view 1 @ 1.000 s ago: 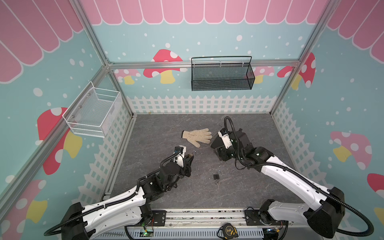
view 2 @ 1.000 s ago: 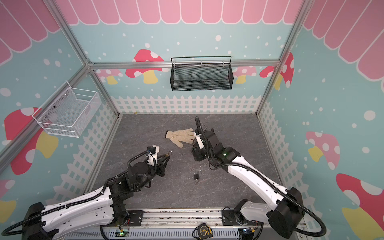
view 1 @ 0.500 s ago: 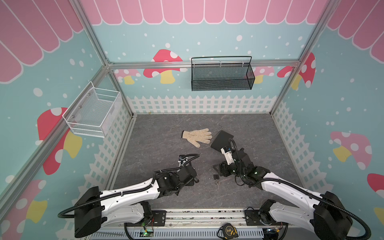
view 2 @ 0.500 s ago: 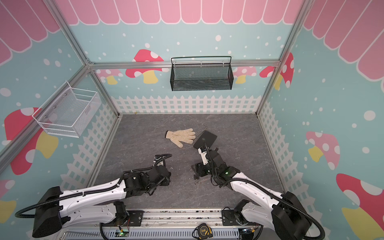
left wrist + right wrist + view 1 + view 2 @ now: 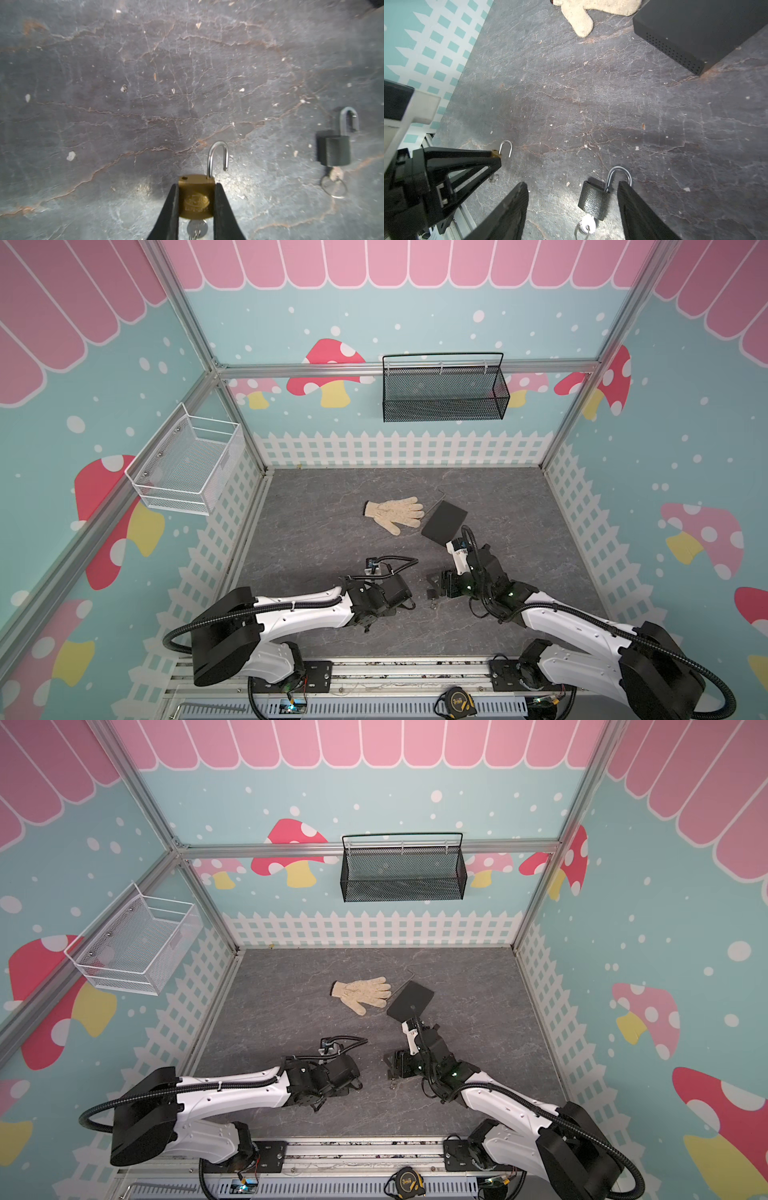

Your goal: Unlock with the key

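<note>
The brass padlock [image 5: 196,199] sits clamped by its body between the two fingers of the left gripper [image 5: 196,186], low over the grey stone-patterned surface [image 5: 316,531] near its front edge. Whether it touches the surface cannot be told. Its steel shackle [image 5: 218,153] is swung open, with one end free of the body, and a silver key [image 5: 197,227] sticks out of the keyhole end. Just beside it a black padlock [image 5: 593,200] lies flat on the surface, its shackle also open and its own key on a ring [image 5: 579,230] still inserted. The right gripper [image 5: 573,185] hovers open and empty above the surface, short of the black padlock. Farther back lie a cream knitted glove [image 5: 395,512] and a flat black box [image 5: 444,522].
</note>
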`<state>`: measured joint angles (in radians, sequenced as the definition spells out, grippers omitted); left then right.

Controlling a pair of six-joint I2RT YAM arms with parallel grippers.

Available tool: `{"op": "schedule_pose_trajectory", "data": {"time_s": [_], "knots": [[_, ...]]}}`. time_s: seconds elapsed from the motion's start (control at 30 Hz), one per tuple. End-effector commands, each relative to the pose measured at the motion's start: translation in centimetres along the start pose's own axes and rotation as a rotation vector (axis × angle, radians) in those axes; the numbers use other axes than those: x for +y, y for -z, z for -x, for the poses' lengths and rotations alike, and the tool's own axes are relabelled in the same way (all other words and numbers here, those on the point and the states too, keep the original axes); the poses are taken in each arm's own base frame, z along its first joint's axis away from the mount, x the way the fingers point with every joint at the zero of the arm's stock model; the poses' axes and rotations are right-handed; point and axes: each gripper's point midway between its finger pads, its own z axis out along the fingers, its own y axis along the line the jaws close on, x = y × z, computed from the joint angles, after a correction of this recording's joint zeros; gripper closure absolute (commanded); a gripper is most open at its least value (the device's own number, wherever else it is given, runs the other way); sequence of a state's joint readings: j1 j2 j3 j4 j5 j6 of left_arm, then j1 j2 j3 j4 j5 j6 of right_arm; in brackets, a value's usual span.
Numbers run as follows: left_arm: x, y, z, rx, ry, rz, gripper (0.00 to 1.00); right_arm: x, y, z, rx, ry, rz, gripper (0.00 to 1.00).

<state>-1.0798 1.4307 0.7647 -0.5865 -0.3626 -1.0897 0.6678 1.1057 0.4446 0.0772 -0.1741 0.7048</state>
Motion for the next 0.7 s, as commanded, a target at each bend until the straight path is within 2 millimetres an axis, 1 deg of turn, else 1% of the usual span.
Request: {"op": "schedule_pose_trajectory", "data": {"time_s": [0.0, 0.27, 0.53, 0.67], "knots": [[-0.8, -0.4, 0.2, -0.004, 0.033, 0.002, 1.00, -0.5, -0.1, 0.3, -0.019, -0.025, -0.007, 0.29], [-1.3, -1.9, -0.3, 0.025, 0.002, 0.021, 1.00, -1.1, -0.2, 0.6, -0.022, -0.036, -0.016, 0.29], [-0.4, -3.0, -0.4, 0.048, 0.021, 0.039, 1.00, -1.5, -0.3, 0.7, -0.019, -0.047, -0.025, 0.29], [-0.4, -3.3, -1.2, 0.088, 0.025, 0.031, 0.88, -1.6, -0.2, 0.8, -0.020, -0.048, -0.022, 0.29]]}}
